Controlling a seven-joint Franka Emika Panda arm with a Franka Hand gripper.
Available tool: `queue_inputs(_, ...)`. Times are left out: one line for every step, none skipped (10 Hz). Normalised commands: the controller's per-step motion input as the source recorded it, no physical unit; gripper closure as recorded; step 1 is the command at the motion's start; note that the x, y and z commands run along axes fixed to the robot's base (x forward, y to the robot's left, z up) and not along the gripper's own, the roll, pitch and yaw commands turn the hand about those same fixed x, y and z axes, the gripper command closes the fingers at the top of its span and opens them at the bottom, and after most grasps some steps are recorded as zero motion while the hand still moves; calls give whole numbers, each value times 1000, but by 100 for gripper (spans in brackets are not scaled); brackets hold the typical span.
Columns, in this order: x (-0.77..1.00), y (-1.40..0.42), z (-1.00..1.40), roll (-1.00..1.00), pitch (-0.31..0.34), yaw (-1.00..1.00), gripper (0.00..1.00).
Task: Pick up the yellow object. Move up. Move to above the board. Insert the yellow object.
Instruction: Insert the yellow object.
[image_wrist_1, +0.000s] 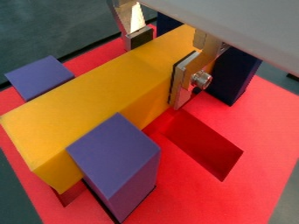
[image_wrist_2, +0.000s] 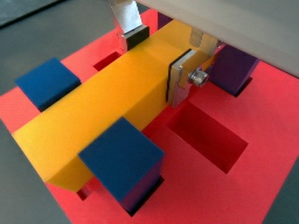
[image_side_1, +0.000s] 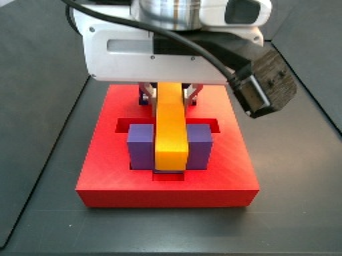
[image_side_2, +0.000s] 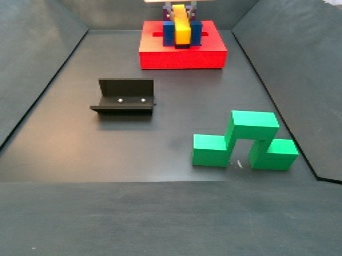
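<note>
- While the two-finger gripper (image_wrist_1: 163, 54) hangs over the large flat red square board (image_side_1: 227, 175), its silver plates clamp the middle of the long yellow-orange rectangular bar (image_wrist_1: 100, 101).
- That bar lies between the blue-purple upright posts (image_side_1: 138, 146), so insertion looks under way.
- Next, I judge, press straight down, then part the fingers.
- Green blocks (image_side_2: 241, 140) sit at 5 o'clock, the fixture (image_side_2: 123, 97) at 7 o'clock.
</note>
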Motion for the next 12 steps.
queue_inputs(0,-17,-217,54,0,0,100)
queue_inputs(0,-71,-169,34,0,0,100)
queue_inputs(49,-94,-169,16,0,0,100)
queue_inputs(49,-89,-194,6,0,0,100)
queue_inputs(46,-63,-226,16,0,0,100)
queue_inputs(66,0,-311,34,0,0,100)
queue_inputs(100,131,-246,0,0,0,100)
queue_inputs(97,157,-183,0,9,0,100)
queue_inputs(89,40,-203,0,0,0,100)
queue_inputs(0,0,-309,26,-34,0,100)
queue_inputs(0,-3,-269,24,-37,0,100)
queue_inputs(0,0,0,0,0,0,100)
